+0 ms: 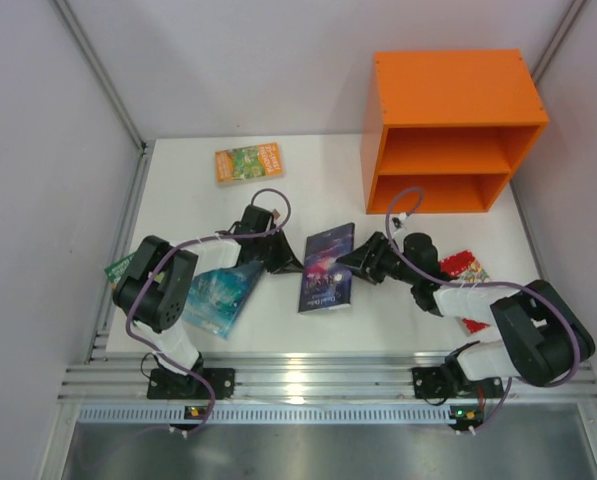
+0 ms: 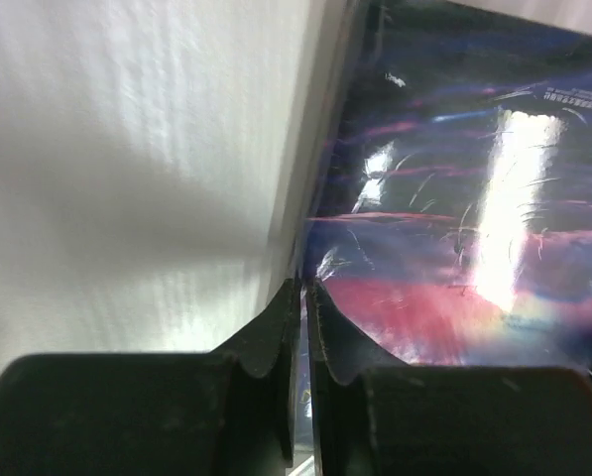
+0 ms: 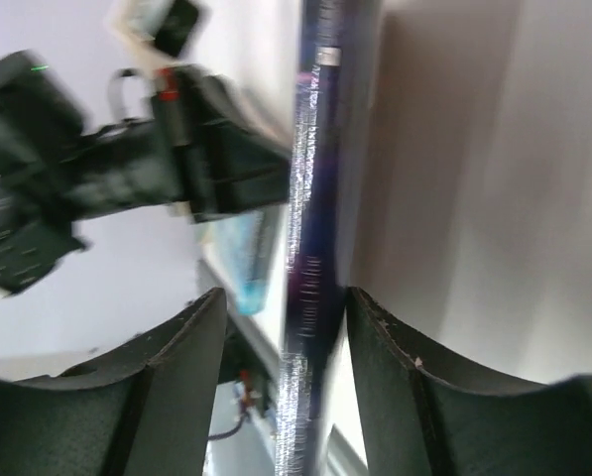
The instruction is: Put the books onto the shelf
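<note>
Grasp in the making, we judge, so let us sweep from the left. Behind the left fingers, under that arm, the pale teal book (image 1: 221, 293) lies flat and out of play. The left gripper (image 2: 303, 288) shows its fingers nearly together, and the dark blue-purple book (image 1: 326, 268) has its edge right against their tips, so we call that a touch on the edge, not a pinch. The glossy cover spreads away to the right of those fingertips, with the bare table (image 1: 278, 210) to their left. Across the book, the right gripper (image 3: 285, 295) holds its fingers well apart. The book's opposite edge sits between them with a gap on either side, touching neither pad as far as we can tell. To do this well, we want the right fingers pushed further over the cover before they close, so the pads land on flat paper and not on the very lip. A thin paperback will bend and the gloss will slip, so the squeeze should come down square. The left fingers should move away only once the right side is firmly clamped. The shelf (image 1: 448, 90) stands beyond the right fingers and off to their right. An edge-first slide into one of its compartments looks cleanest.
</note>
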Tool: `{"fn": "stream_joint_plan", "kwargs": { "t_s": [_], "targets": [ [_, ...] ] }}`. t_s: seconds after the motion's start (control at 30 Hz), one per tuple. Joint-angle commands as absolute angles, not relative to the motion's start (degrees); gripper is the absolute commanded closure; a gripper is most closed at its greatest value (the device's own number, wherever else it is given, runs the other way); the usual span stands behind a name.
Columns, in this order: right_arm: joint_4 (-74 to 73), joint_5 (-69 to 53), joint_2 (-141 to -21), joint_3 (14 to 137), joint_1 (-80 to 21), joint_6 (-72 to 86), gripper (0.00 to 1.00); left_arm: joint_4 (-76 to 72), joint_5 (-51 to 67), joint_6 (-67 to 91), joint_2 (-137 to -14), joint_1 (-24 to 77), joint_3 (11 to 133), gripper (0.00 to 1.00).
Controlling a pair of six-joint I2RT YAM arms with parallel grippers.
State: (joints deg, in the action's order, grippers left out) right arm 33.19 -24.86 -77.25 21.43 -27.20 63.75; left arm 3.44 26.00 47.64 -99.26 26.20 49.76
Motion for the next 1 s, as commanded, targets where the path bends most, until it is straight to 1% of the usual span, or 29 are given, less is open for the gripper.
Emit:
{"fn": "stream_joint_plan", "kwargs": {
  "t_s": [0.0,0.07,0.1,0.17,0.2,0.3,0.37,0.5,0.57,0.67,0.7,0.77,0.8,0.83,0.9,0.93,0.97],
  "targets": [
    [52.4,-34.3,-78.4,25.3,-29.3,69.6,0.5,-2.2,34.2,51.5,-99.3,30.1,48.6,1.0],
    [47.6,-33.2,-78.5,26.1,-29.2,67.3,0.51,-2.3,33.9,51.7,-99.1,30.2,48.5,1.0],
    [40.2,-32.5,-78.4,27.4,-29.2,65.6,0.53,-2.2,33.8,51.6,-99.0,30.2,48.5,1.0],
    [32.2,-29.3,-77.9,28.6,-29.2,62.0,0.56,-1.6,33.5,51.3,-99.0,30.1,48.9,1.0],
    [24.3,-28.0,-77.2,30.0,-29.3,58.0,0.59,-1.4,33.3,51.2,-98.9,30.2,49.0,1.0],
    [12.1,-22.3,-75.3,32.1,-29.3,51.4,0.62,-0.3,32.3,50.5,-98.4,30.1,49.3,1.0],
    [9.7,-20.8,-74.1,32.3,-29.3,49.0,0.62,-0.3,31.7,49.7,-98.3,30.2,49.4,1.0],
    [8.2,-21.6,-73.2,33.1,-29.3,47.0,0.57,-0.3,31.6,49.4,-98.8,30.2,49.6,1.0],
    [5.4,-21.3,-73.7,34.9,-29.5,45.1,0.58,-0.3,31.6,49.3,-99.2,30.2,49.8,1.0],
    [3.3,-21.1,-74.8,36.6,-29.7,43.1,0.65,-0.3,32.1,49.0,-99.8,30.2,50.4,1.0],
    [3.1,-21.1,-75.1,36.8,-29.7,42.8,0.71,-0.3,32.1,48.8,-100.1,30.1,50.4,1.0],
    [2.8,-20.9,-76.4,37.0,-29.6,42.5,0.78,1.3,32.0,48.7,-100.1,30.2,50.9,1.0],
    [3.2,-20.9,-76.7,36.8,-29.7,42.8,0.84,1.4,32.1,48.6,-100.1,30.2,51.1,1.0],
    [3.9,-21.6,-77.1,36.5,-29.7,43.2,0.87,1.8,32.2,48.5,-100.0,30.1,51.4,1.0],
    [8.0,-22.7,-77.5,34.4,-29.7,45.0,0.98,3.0,32.2,47.7,-99.6,30.2,52.2,1.0],
    [9.4,-23.2,-77.4,33.5,-29.6,45.9,1.0,5.3,31.3,47.2,-99.4,30.1,53.6,1.0],
    [13.1,-23.5,-76.6,31.3,-29.5,48.1,1.0,7.0,30.6,46.7,-99.1,30.1,54.5,0.95]
  ]
}}
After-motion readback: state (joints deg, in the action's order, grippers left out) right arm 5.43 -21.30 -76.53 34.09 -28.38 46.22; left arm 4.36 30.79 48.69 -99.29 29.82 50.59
